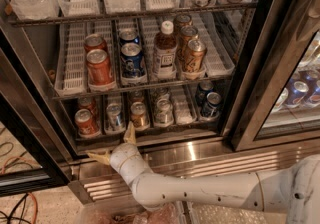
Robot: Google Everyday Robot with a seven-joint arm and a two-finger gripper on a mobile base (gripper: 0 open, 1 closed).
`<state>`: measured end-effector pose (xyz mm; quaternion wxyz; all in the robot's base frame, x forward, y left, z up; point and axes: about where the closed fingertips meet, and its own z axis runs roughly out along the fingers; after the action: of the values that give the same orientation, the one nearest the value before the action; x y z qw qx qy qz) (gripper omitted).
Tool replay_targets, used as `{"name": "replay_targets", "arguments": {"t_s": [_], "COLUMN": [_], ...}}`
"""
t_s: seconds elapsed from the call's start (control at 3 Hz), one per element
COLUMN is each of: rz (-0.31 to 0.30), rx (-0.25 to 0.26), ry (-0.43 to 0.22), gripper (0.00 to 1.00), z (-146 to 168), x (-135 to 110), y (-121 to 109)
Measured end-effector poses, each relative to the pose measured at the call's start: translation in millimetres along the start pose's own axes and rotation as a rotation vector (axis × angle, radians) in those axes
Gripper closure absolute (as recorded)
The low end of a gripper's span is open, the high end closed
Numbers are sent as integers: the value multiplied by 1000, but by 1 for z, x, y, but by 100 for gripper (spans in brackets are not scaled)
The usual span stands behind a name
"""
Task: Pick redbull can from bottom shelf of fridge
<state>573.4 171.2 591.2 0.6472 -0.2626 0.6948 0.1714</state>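
The fridge (210, 160) stands open with its ribbed steel base below. On the bottom shelf (183, 113) the redbull can (115, 116), slim, silver and blue, stands in the second lane from the left, between a red-orange can (85, 122) and a gold-orange can (139, 115). My gripper (115, 144) is open and empty, just below and in front of the shelf's front edge. One finger points up toward the gap between the redbull can and the gold-orange can, the other points left. It touches no can.
A silver can (162, 112) and dark blue cans (210, 104) stand further right on the bottom shelf. The rack above holds a bottle (165, 53) and several cans. The black door frame (260, 68) is at right and another door edge (30, 138) at left.
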Motion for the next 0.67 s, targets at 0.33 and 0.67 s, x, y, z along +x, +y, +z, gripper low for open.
{"name": "replay_targets", "arguments": {"t_s": [0.33,0.67], "rz": [6,10], "rx": [-11,-14], "ry": [-32,-54], "gripper": [0,0], "z": [12,20], "x": [-4,-7], "y": [1,0]}}
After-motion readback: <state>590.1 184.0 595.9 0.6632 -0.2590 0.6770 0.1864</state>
